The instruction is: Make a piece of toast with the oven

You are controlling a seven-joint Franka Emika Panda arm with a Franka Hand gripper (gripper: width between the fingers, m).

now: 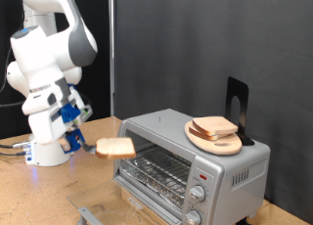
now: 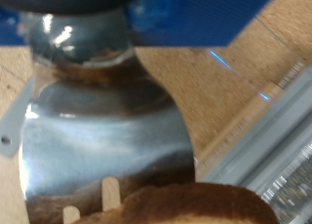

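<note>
In the exterior view my gripper (image 1: 95, 145) is shut on a spatula that carries the piece of toast (image 1: 117, 147), a pale square slice with a brown crust. It holds the slice level in the air, just to the exterior view's left of the oven (image 1: 196, 152). The silver oven's glass door is down and its wire rack (image 1: 161, 169) shows inside. Two round knobs (image 1: 200, 194) and a red mark sit on its front panel. In the wrist view a shiny metal surface (image 2: 97, 136) fills the middle, with the toast's crust (image 2: 185, 206) beyond it.
A round light-wood plate (image 1: 231, 145) with two more bread slices (image 1: 215, 126) lies on the oven's roof. A black upright piece (image 1: 237, 96) stands behind it. The grey handle of the oven's open glass door shows near the exterior view's bottom edge. The arm's white base (image 1: 49, 147) stands at the left.
</note>
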